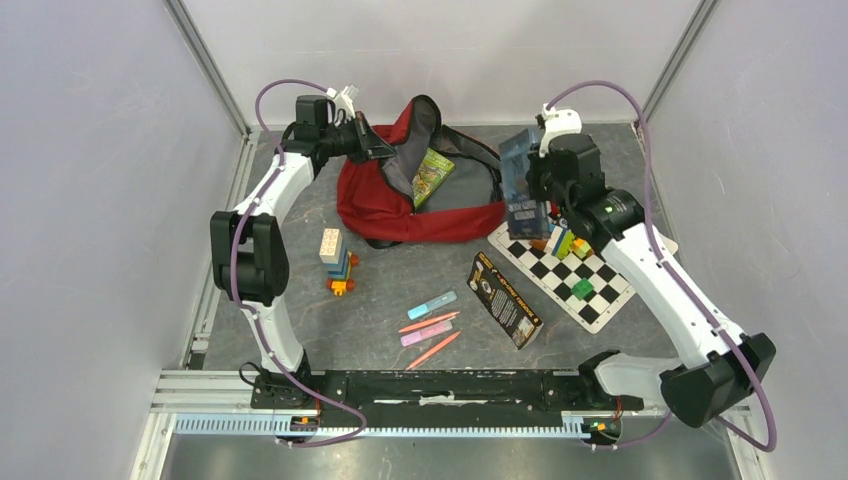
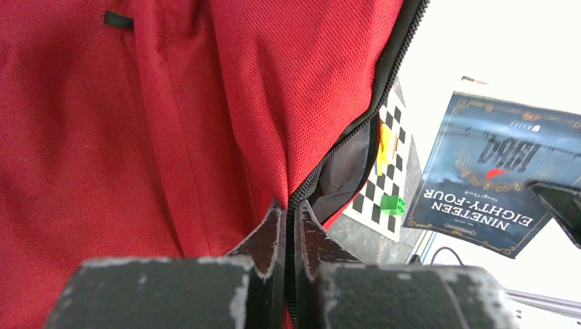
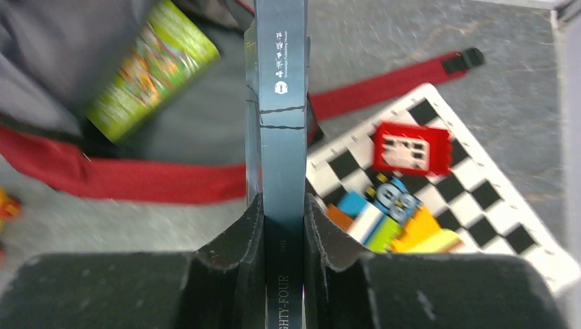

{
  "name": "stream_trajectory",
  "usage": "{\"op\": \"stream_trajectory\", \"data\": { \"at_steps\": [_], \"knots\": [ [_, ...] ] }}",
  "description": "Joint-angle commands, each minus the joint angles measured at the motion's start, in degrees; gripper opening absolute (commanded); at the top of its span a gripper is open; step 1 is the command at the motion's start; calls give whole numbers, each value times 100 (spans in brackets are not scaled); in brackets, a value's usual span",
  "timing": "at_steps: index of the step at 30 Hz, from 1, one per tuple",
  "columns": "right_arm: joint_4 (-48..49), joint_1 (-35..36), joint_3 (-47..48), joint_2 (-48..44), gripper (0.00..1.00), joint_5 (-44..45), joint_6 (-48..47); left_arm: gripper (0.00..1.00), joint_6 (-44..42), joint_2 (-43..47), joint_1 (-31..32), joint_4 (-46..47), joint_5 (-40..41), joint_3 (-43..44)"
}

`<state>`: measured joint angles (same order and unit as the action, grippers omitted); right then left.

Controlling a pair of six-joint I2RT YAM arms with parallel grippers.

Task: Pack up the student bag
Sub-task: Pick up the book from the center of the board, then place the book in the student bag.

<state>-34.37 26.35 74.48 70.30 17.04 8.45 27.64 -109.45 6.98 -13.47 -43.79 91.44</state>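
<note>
Student bag (image 1: 390,210) at far centre of table (image 1: 420,272), mouth gaping, green booklet (image 1: 432,175) inside, left gripper (image 2: 291,214) pinched tight on its zip edge, right gripper (image 3: 282,205) clamping blue paperback (image 1: 522,185) across its covers, held upright beside bag, near chessboard (image 1: 600,272).

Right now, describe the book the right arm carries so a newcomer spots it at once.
Start at the dark red fabric backpack at the far end. Just right of it, the right gripper holds a slate-blue paperback book in the air. Unlike the black gold-bordered book lying flat, its cover reads Nineteen Eighty-Four.
</note>
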Motion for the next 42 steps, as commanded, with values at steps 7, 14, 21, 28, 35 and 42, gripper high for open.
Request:
{"op": "stream_trajectory", "data": {
  "at_steps": [7,14,21,28,35,42],
  "knots": [
    [3603,11,-174,1010,0,-17,3100,2,356,485,-4,511,-307,15],
    [4025,15,-5,2056,0,-392,4397,2,390,509,0,552,-292,-9],
    [4154,15,342,2655,0,-542,4951,2,407,521,-4,583,-279,-56],
    [4316,98,830,2961,0,-340,5279,2,420,512,-4,583,-255,-38],
    [4562,99,1170,3235,0,-186,5481,2,444,494,-4,565,-253,-29],
    [4713,73,524,3566,0,-444,5949,2,453,503,-4,556,-225,50]
  ]
}}
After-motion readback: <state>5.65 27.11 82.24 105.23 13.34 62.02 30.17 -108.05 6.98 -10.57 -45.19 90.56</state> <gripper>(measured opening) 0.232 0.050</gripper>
